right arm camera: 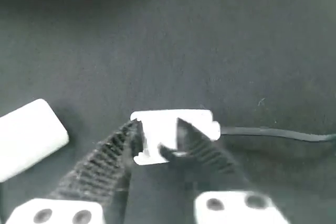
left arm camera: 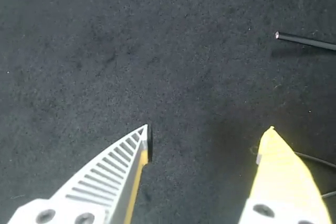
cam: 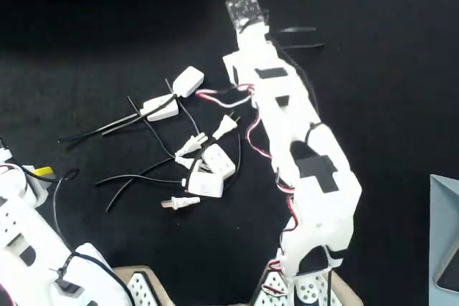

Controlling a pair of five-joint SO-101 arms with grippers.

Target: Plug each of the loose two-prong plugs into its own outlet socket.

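R gripper [right arm camera: 157, 139] slightly open over white boxy plastic socket block [right arm camera: 160, 120], its black cord [right arm camera: 273, 134] trailing sideways. 2nd white block [right arm camera: 29, 137] near, not touching. L gripper [left arm camera: 208, 129] fingers apart over bare black cloth [left arm camera: 105, 51], open room ahead.

A black, cloth-like surface [cam: 86, 41] carries everything. Near its middle lies the middle socket [cam: 204, 184], white, with a second socket [cam: 219, 160] touching its far side. A near plug [cam: 181, 203] lies just beside the middle socket, toward the arms' bases. Beyond the middle socket lie a far plug [cam: 191, 146] and a farthest plug [cam: 226, 127]. Farther off to its left sit a third socket [cam: 161, 109] and a fourth socket [cam: 188, 81]. Thin black cords [cam: 136, 177] trail left of it. A grey object [cam: 445, 234] lies well to its right.
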